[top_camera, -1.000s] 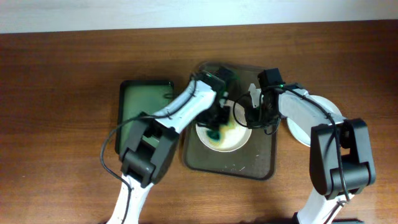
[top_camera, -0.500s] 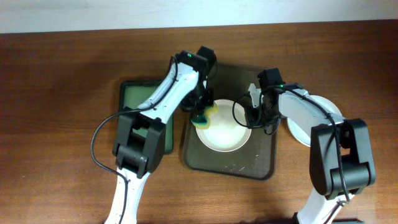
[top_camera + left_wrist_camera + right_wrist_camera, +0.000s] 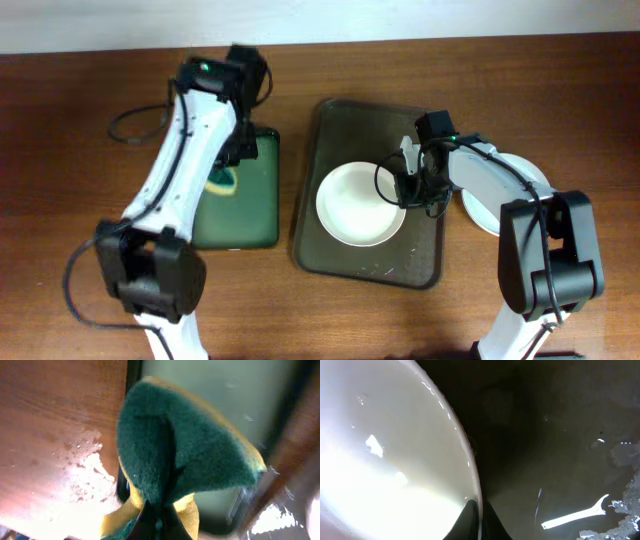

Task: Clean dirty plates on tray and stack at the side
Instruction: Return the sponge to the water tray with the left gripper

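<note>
Pinching the right rim of the plate (image 3: 355,205), the right claw (image 3: 405,186) has its two fingers pressed together on the thin white edge. The right wrist view shows this edge passing between the dark fingertips at the bottom of the picture. The plate lies flat near the middle of the tray (image 3: 345,125), a little closer to the robot's side, and its face looks plain white from overhead. Around it the brown floor of the tray is bare, with some small pale flecks near the corner at the robot's right. The left claw (image 3: 233,160) hangs over the green tray (image 3: 255,215), which stands just beside the tray on its left, and it is pinching a cloth (image 3: 222,181). In the left wrist view the cloth is folded between the fingers, so that the dark teal side bulges outward and the yellow side shows at the fold and along the far edge. The cloth is held well above the green tray. A second plate (image 3: 480,218) lies on the table (image 3: 90,110) just to the right of the tray. The right arm crosses over it and hides most of it, so I cannot tell if more than one plate is there.
</note>
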`<action>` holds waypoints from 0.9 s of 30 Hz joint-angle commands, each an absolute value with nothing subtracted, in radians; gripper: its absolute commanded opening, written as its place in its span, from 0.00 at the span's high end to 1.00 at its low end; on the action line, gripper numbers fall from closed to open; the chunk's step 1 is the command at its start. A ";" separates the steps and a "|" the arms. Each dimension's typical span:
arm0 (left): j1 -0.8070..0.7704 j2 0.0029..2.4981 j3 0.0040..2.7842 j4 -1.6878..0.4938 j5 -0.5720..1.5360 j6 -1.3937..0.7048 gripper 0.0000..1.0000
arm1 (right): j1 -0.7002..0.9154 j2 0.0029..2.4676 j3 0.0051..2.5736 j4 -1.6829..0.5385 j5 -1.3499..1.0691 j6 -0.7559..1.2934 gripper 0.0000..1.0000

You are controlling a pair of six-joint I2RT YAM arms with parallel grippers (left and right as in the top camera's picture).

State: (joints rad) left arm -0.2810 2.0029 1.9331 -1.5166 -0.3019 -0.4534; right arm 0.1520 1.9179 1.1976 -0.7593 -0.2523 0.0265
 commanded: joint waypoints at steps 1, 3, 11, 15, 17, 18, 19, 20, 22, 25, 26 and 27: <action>-0.226 2.028 1.654 -1.263 -0.311 -0.471 1.00 | 0.150 1.931 1.187 -0.771 -0.216 0.019 0.96; -0.183 2.028 1.531 -1.114 -0.158 -0.406 1.00 | 0.150 1.931 1.188 -0.767 -0.215 0.027 0.96; -0.121 1.908 1.511 -1.100 0.031 -0.285 0.60 | 0.227 1.678 1.225 -0.877 0.159 0.231 0.96; -0.121 1.808 1.511 -1.121 0.065 -0.282 0.00 | 0.346 1.544 1.225 -0.933 0.422 0.265 0.96; -0.121 1.755 1.511 -1.149 0.065 -0.282 0.00 | 0.410 1.528 1.225 -0.945 0.522 0.288 0.96; -0.121 1.715 1.511 -1.169 0.065 -0.282 0.00 | 0.463 1.528 1.225 -0.966 0.615 0.343 0.96; -0.121 1.682 1.511 -1.182 0.065 -0.282 0.00 | 0.491 1.528 1.225 -0.974 0.660 0.365 0.96; -0.121 1.643 1.511 -1.193 0.064 -0.282 0.00 | 0.548 1.528 1.225 -0.987 0.741 0.400 0.96; -0.121 1.564 1.511 -1.196 0.064 -0.282 0.00 | 0.634 1.528 1.225 -1.006 0.848 0.430 0.96; -0.121 1.504 1.511 -1.196 0.064 -0.282 0.00 | 0.746 1.525 1.225 -1.033 0.956 0.433 0.96; -0.121 1.505 1.510 -1.191 0.064 -0.283 0.00 | 0.768 1.524 1.225 -1.041 0.968 0.432 0.96; -0.121 1.505 1.510 -1.174 0.064 -0.283 0.00 | 0.789 1.525 1.225 -1.052 0.985 0.438 0.96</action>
State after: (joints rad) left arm -0.1238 1.5085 1.5051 -1.1927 0.0536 -0.2939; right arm 0.7490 1.5433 1.2118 -1.0363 0.8677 0.4042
